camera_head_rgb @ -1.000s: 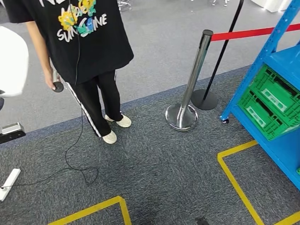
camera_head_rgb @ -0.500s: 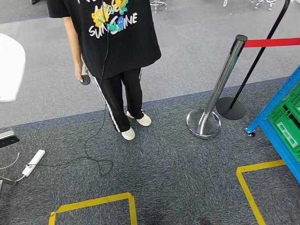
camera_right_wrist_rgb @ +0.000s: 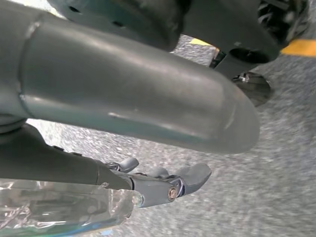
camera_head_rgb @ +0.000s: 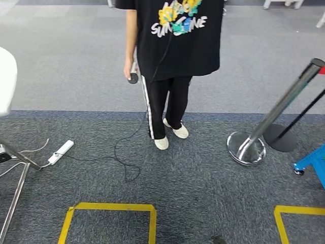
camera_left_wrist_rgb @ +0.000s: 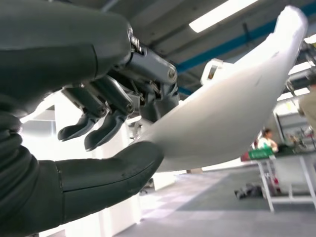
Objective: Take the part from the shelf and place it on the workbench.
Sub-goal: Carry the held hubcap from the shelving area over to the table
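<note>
We've got the white curved part [camera_left_wrist_rgb: 231,113] pinched between thumb and fingers of our left hand [camera_left_wrist_rgb: 108,143] – carried high so it clears the floor – while our right hand [camera_right_wrist_rgb: 164,182] hangs with fingers loosely apart, holding nothing.

person [camera_head_rgb: 172,61] cut off above the chest, blue shelf [camera_head_rgb: 312,162] mostly cropped, white part [camera_head_rgb: 6,81] cropped at edge

Even, shadowless light covers the carpet [camera_head_rgb: 199,183] in my head view, with glare on the chrome post base [camera_head_rgb: 246,147] at three o'clock. At my left wrist, ceiling strip lights [camera_left_wrist_rgb: 219,12] blow out white. At my right wrist, the carpet is blurred.
</note>
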